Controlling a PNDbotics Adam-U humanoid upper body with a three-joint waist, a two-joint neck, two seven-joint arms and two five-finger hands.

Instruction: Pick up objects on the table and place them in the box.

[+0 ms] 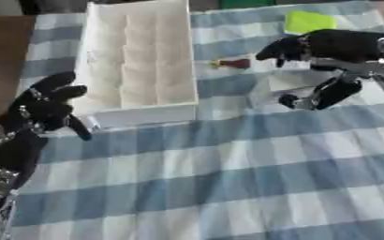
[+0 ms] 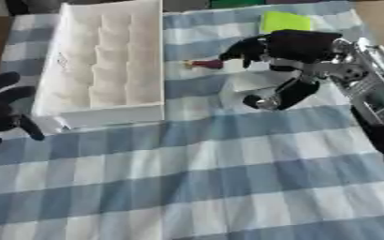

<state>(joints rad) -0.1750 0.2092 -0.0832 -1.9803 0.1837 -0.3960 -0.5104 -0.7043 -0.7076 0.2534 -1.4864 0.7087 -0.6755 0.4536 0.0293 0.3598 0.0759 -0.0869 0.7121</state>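
Left eye view: the left hand (image 1: 44,108) rests at the left edge of the blue-and-white checked tablecloth (image 1: 228,178), fingers loosely spread, holding nothing, just beside the near left corner of the white box (image 1: 138,56). The box has rows of shallow compartments and sits on the cloth's far left part. To its right lies a small red object (image 1: 234,63) with a yellowish end, apart from the box. Right of that, the right hand (image 1: 326,51) hovers with fingers extended towards the red object and the thumb hanging down, gripping nothing. Beyond the hand lies a yellow-green piece (image 1: 308,21), flat on the cloth
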